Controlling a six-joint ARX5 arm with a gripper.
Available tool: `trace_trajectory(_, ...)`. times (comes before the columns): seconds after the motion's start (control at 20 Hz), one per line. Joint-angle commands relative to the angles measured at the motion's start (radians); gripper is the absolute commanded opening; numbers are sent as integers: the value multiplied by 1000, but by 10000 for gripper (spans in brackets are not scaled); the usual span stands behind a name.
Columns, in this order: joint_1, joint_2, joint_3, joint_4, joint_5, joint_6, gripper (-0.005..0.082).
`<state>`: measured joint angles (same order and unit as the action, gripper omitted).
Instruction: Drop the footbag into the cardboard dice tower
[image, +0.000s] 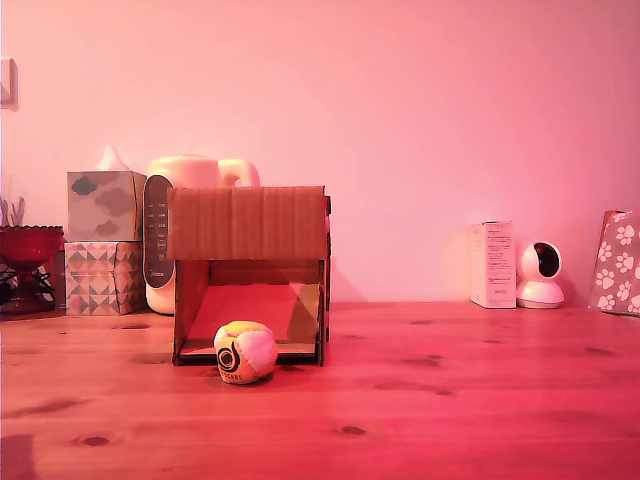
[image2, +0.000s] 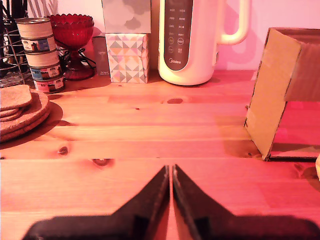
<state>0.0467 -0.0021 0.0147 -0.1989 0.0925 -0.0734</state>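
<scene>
The black gripper (image2: 171, 172) hangs low over the wooden counter (image2: 125, 145), jaws pressed together, holding nothing. The small cream-and-yellow stitched footbag (image: 245, 351) sits on the counter just before the brown corrugated cardboard dice tower (image: 249, 223), off towards that tower from the gripper and barely visible in the wrist view.

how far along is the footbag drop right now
Nothing looks done: the footbag sits on the table just in front of the cardboard dice tower. Nothing is in hand: the gripper is shut and empty, off to the tower's side. Still left: grasp, lift, drop it in.
</scene>
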Motion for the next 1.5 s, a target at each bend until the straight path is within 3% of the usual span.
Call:
trace_trajectory(0.0, 0, -2, -18, -12, 4, -5, -20)
trace_trajectory(0.45, 0, -2, -18, -1, 5, -6, -20)
trace_trajectory(0.65, 0, -2, -4, 95, 23, -75, -20)
trace_trajectory(0.7, 0, -2, 13, 105, 35, -111, -20)
trace_trajectory(1.1, -14, 90, 253, 108, 204, -156, -20)
trace_trajectory(1.45, -108, 384, 393, 69, 387, -114, -20)
